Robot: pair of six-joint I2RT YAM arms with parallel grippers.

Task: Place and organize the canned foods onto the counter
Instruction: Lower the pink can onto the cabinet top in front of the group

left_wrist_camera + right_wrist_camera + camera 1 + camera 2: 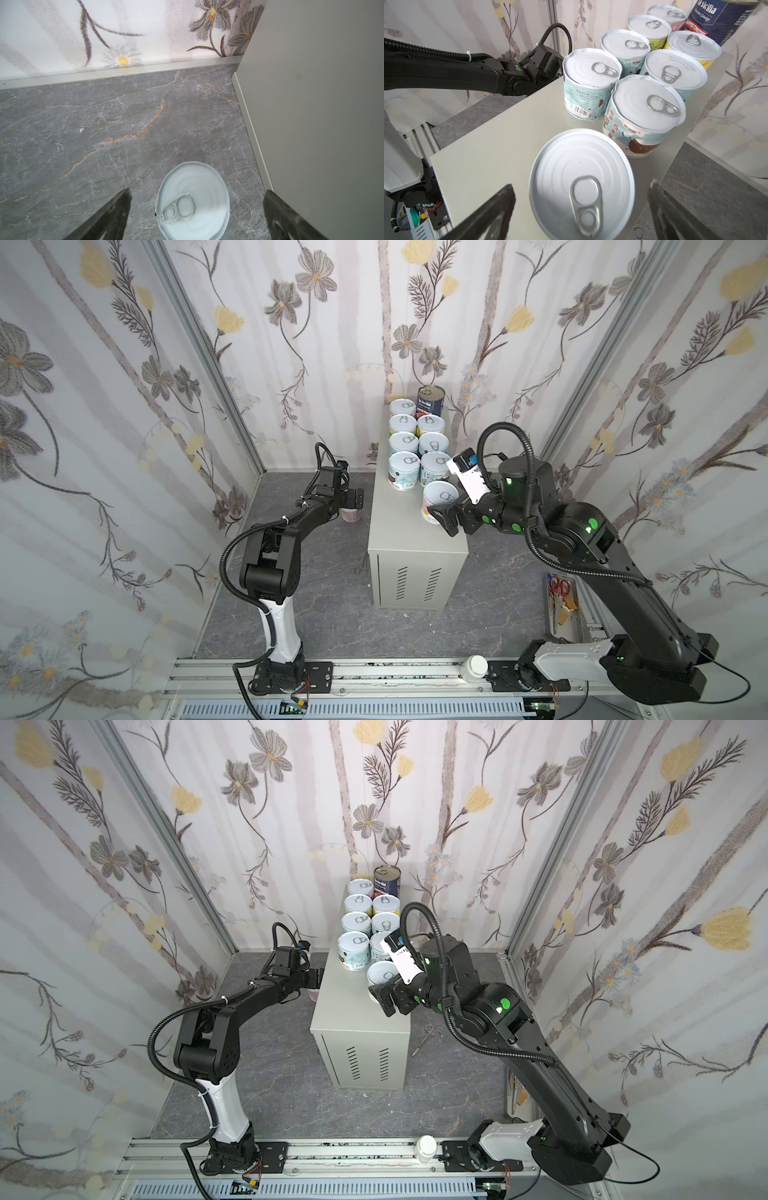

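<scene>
The counter is a tall light-grey box. Several short canned foods stand on it in two columns, with a tall dark-blue tomato can at the back. The nearest short can stands upright on the right column's front end. My right gripper is open around it, with a gap on each side. Left of the counter, a pink can stands on the floor. My left gripper hangs open above it.
The pink can sits close to the counter's side wall. A white bottle stands on the front rail. A metal tray holding red scissors lies at the right. Small scissors lie on the marbled floor right of the counter.
</scene>
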